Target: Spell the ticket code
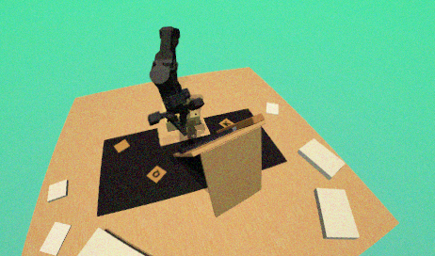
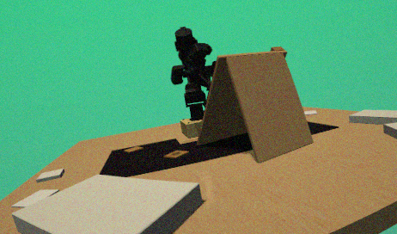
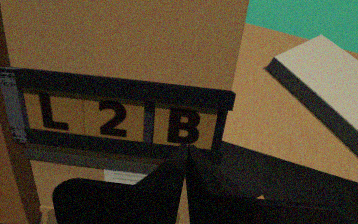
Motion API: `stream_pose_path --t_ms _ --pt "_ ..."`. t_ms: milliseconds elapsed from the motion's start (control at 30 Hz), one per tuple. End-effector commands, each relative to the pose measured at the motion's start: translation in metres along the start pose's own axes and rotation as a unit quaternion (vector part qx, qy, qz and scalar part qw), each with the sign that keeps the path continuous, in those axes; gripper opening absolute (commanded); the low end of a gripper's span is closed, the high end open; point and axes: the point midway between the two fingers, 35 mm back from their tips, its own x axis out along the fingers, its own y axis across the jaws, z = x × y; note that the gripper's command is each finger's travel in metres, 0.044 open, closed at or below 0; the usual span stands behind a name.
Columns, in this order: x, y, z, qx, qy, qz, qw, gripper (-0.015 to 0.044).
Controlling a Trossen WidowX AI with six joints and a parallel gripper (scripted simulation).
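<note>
The rail (image 3: 125, 82) on the leaning board (image 3: 125, 40) (image 1: 233, 174) (image 2: 271, 103) holds three tiles in the wrist view: the L tile (image 3: 34, 112), the 2 tile (image 3: 92, 117) and the B tile (image 3: 161, 127), left to right. L and 2 sit side by side; a dark gap stands between 2 and B. My gripper (image 3: 186, 150) (image 1: 192, 137) is shut and empty, its tips at the lower edge of the B tile. Whether they touch it I cannot tell. The ticket (image 3: 122, 176) below the rail is mostly hidden by a finger; its code is not readable.
On the black mat (image 1: 118, 198) lie a D tile (image 1: 156, 174), a tile with no readable letter (image 1: 121, 146) and a K tile (image 1: 226, 123) behind the board. White slabs (image 1: 337, 214) (image 1: 321, 158) (image 2: 107, 204) (image 3: 330, 90) lie around the counter.
</note>
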Motion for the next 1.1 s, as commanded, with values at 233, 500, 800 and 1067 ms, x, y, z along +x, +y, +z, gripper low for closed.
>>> stream_pose_path --t_ms 233,500,800,1067 --pt "0.010 -0.017 0.015 0.009 0.149 -0.005 0.989 0.0000" --pt "0.017 -0.031 0.023 0.000 0.308 -0.002 0.951 0.0000" --pt "0.017 -0.033 0.023 -0.003 0.336 -0.001 0.942 0.0000" --pt "0.021 -0.033 0.023 -0.003 0.336 0.000 0.942 0.0000"
